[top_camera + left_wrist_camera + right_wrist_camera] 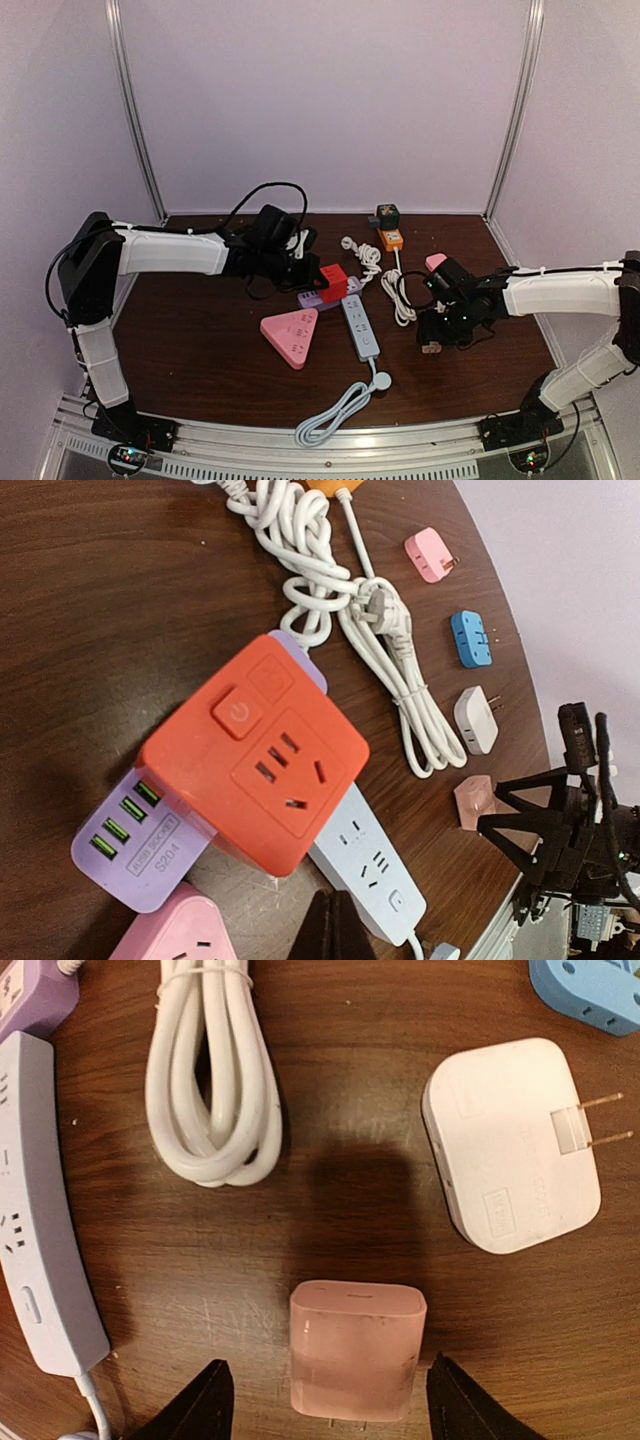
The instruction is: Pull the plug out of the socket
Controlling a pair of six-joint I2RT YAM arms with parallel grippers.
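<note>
Right wrist view showing right gripper [325,1400] hanging with claw apart, pale pink plug [357,1345] lying between its fingers on the right side of table [350,1210], white adapter [510,1145] lying just beyond, left gripper [335,930] pressing its fingers together beside red cube socket [255,765] at middle.

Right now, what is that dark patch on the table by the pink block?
Right wrist view: a soft shadow on the table beyond the pink block, probably cast by the right tool above it; left wrist view: the table's edge looks bent, a lens effect.
</note>
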